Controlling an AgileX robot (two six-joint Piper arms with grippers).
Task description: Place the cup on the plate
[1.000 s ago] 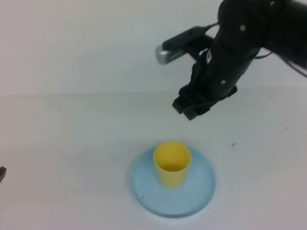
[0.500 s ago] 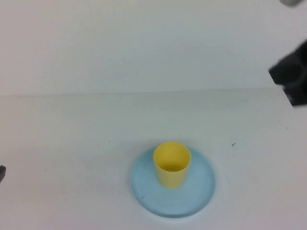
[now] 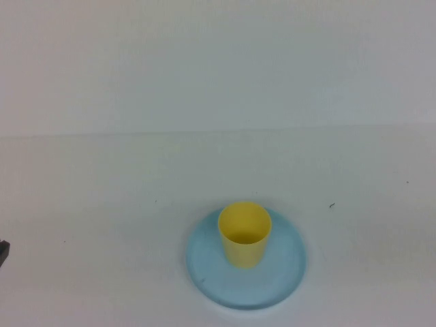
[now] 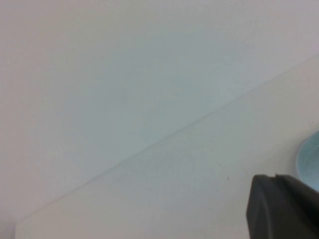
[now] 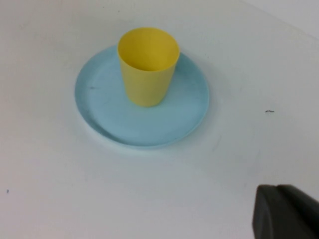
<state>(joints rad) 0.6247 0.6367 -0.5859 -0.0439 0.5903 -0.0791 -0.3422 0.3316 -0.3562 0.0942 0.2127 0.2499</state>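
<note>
The yellow cup (image 3: 244, 235) stands upright on the light-blue plate (image 3: 279, 272) at the front middle of the white table. The right wrist view shows the same: the cup (image 5: 148, 67) stands a little off the plate's (image 5: 104, 109) centre. A dark part of my right gripper (image 5: 286, 211) shows at that view's corner, well away from the plate and holding nothing I can see. It is out of the high view. A dark part of my left gripper (image 4: 284, 206) shows in the left wrist view, with the plate's edge (image 4: 311, 159) just beyond it.
A dark sliver (image 3: 3, 251) sits at the table's far left edge in the high view. A small dark speck (image 3: 332, 205) lies on the table to the right of the plate. A white wall stands behind the table.
My right arm, which hung above and behind the cup, has pulled away to the right and left the high view. The cup and plate have not moved.
</note>
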